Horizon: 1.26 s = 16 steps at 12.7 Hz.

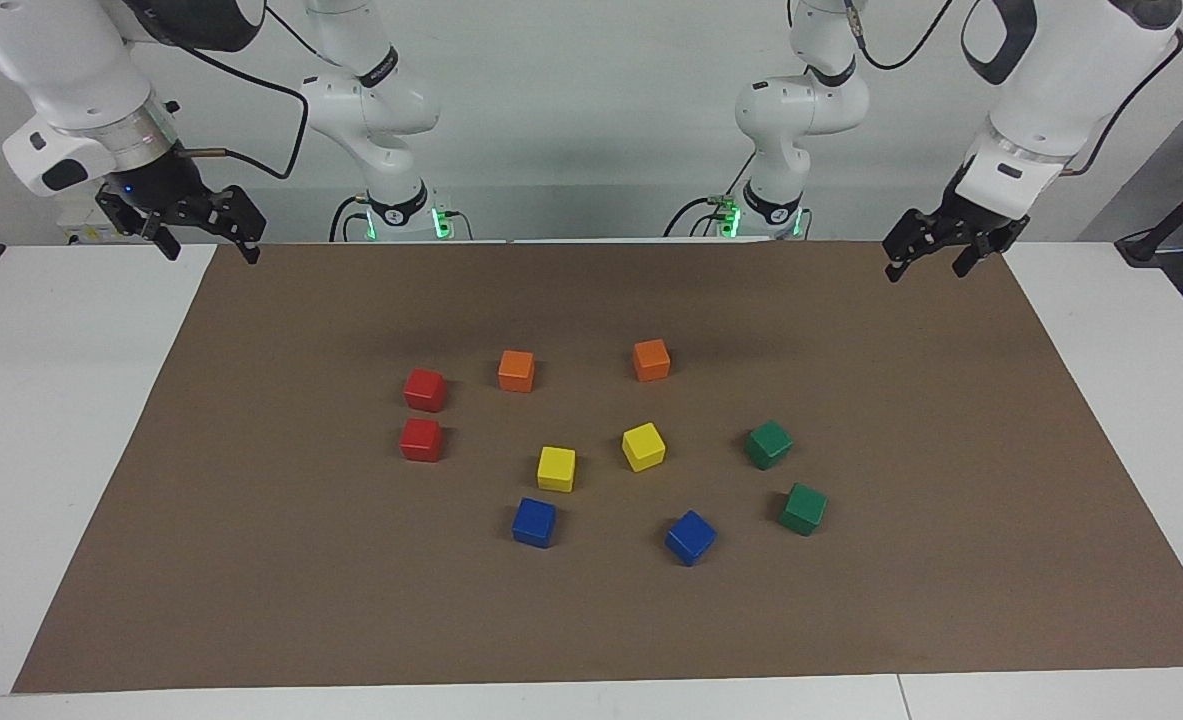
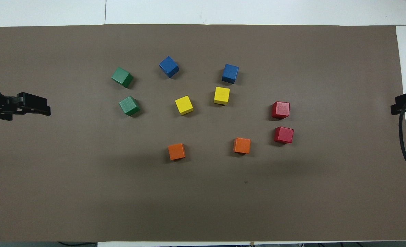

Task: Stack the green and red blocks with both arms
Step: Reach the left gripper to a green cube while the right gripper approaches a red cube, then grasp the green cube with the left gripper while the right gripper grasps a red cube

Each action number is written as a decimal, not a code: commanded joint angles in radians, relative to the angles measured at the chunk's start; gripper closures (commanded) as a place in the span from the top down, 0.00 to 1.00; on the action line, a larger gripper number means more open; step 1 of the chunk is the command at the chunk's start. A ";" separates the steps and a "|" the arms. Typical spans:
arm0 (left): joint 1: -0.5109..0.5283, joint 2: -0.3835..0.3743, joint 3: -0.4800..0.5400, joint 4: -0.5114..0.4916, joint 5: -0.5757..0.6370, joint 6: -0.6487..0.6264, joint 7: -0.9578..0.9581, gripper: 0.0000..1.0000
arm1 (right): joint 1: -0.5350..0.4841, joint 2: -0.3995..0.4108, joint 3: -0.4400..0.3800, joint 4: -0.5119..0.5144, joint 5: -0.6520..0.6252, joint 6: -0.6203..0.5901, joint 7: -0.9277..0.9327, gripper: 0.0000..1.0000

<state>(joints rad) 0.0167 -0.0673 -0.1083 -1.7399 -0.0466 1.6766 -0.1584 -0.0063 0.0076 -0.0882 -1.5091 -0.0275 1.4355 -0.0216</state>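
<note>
Two green blocks [image 1: 769, 444] [image 1: 802, 508] lie apart on the brown mat toward the left arm's end, seen from above as green blocks [image 2: 122, 77] [image 2: 129, 105]. Two red blocks [image 1: 424, 390] [image 1: 421, 440] sit side by side toward the right arm's end, also visible as red blocks [image 2: 280, 109] [image 2: 283, 134]. My left gripper [image 1: 925, 270] [image 2: 34, 106] hangs open and holds nothing over the mat's edge at its own end. My right gripper [image 1: 207, 248] [image 2: 400, 103] hangs open, holding nothing, by the middle of the mat's edge at its end.
Two orange cubes [image 1: 516, 370] [image 1: 651, 359] lie nearest the robots. Between the reds and greens are two yellow cubes [image 1: 556, 468] [image 1: 643, 446] and two blue cubes [image 1: 534, 522] [image 1: 690, 537]. The brown mat [image 1: 951, 600] covers the white table [image 1: 51, 420].
</note>
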 commanded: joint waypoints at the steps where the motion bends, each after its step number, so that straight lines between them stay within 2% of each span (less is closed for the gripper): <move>1: -0.076 0.001 -0.001 -0.132 0.007 0.141 -0.150 1.00 | -0.008 -0.024 0.007 -0.031 0.003 0.000 -0.009 1.00; 3: -0.133 0.104 0.002 -0.124 0.007 0.210 -0.219 1.00 | -0.006 -0.034 0.008 -0.055 0.003 0.011 -0.008 1.00; 4: -0.158 0.163 0.002 -0.125 0.010 0.275 -0.274 1.00 | -0.001 -0.059 0.008 -0.110 0.005 0.054 -0.003 1.00; 7: -0.184 0.273 0.004 -0.118 0.014 0.377 -0.323 1.00 | 0.044 -0.127 0.018 -0.413 0.017 0.401 0.070 1.00; 9: -0.201 0.352 0.005 -0.095 0.020 0.440 -0.403 1.00 | 0.127 -0.098 0.018 -0.488 0.023 0.511 0.173 1.00; 11: -0.218 0.443 0.007 -0.020 0.059 0.448 -0.444 1.00 | 0.166 -0.048 0.018 -0.491 0.038 0.534 0.247 1.00; 13: -0.210 0.452 0.007 -0.020 0.085 0.449 -0.441 1.00 | 0.192 -0.028 0.019 -0.540 0.078 0.586 0.291 1.00; 16: -0.205 0.455 0.007 -0.032 0.083 0.510 -0.508 1.00 | 0.233 -0.024 0.018 -0.675 0.081 0.771 0.336 1.00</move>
<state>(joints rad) -0.1804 0.3796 -0.1107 -1.7778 0.0102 2.1421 -0.6013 0.2152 0.0008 -0.0659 -2.0915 0.0359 2.1012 0.2851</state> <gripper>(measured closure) 0.000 0.000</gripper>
